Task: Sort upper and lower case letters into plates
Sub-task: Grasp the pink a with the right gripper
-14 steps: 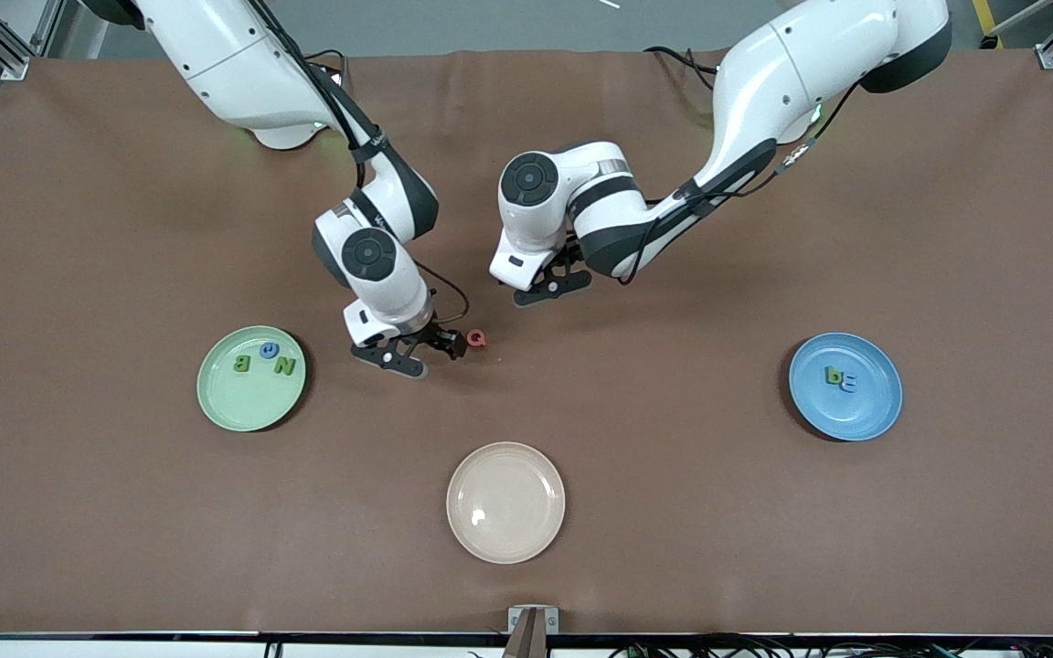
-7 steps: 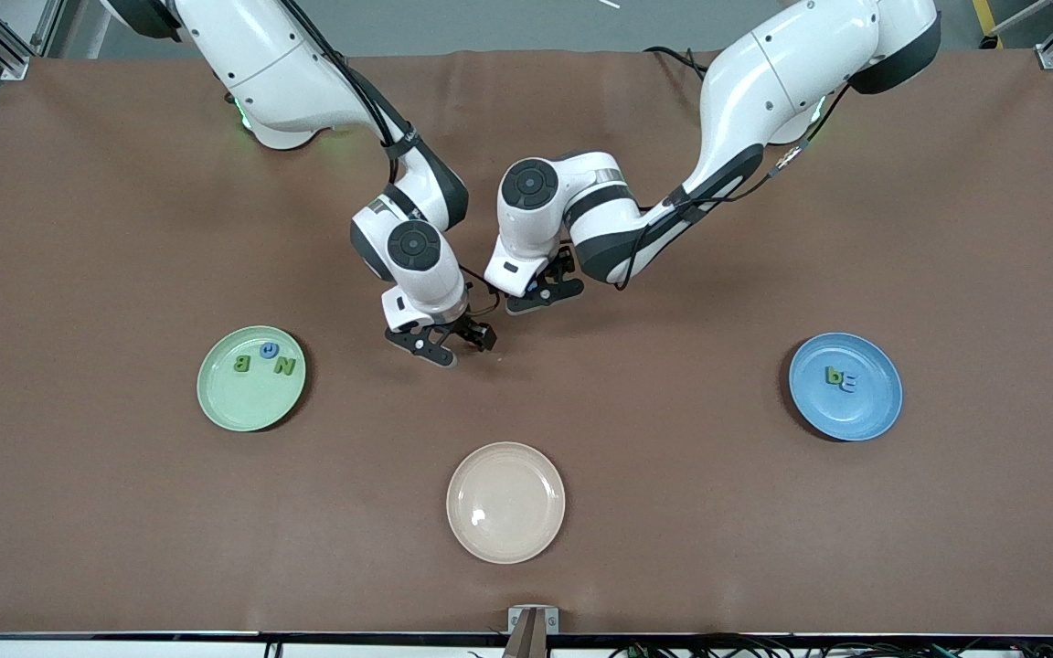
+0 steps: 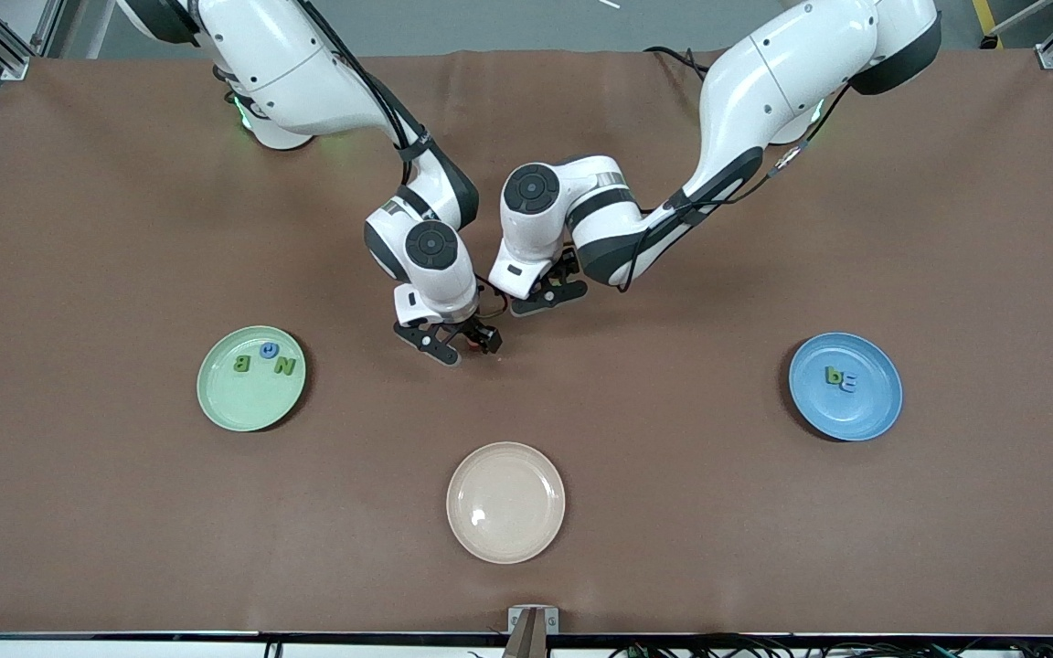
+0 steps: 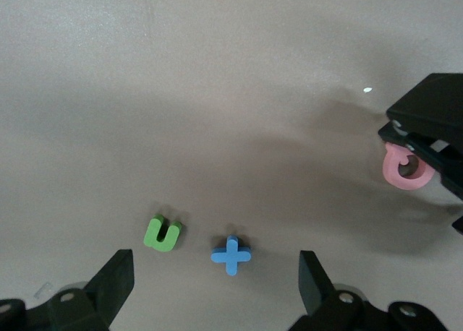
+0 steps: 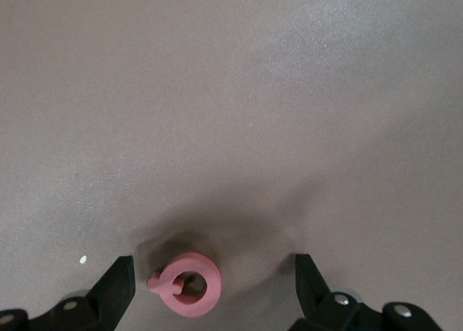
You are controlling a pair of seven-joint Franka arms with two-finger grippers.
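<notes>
A pink letter Q [image 5: 187, 284] lies flat on the brown table. My right gripper [image 5: 211, 291] is open and low over it, one finger on each side, not touching. In the front view my right gripper [image 3: 462, 344] covers most of the Q. My left gripper [image 3: 549, 291] is open and empty over a green letter u [image 4: 163, 233] and a blue cross-shaped letter [image 4: 231, 254]; the left arm hides both in the front view. The mint green plate [image 3: 248, 402] holds a B, an N and a blue round letter. The sky blue plate [image 3: 856, 416] holds a b and an E.
A cream-beige plate [image 3: 505, 502] sits empty, nearer the front camera than both grippers. The two grippers are close together at the table's middle. The right gripper and the Q [image 4: 407, 168] also show in the left wrist view.
My right gripper has moved from beside the Q, toward the left arm's end, until its open fingers straddle the Q. The left arm has shifted only slightly.
</notes>
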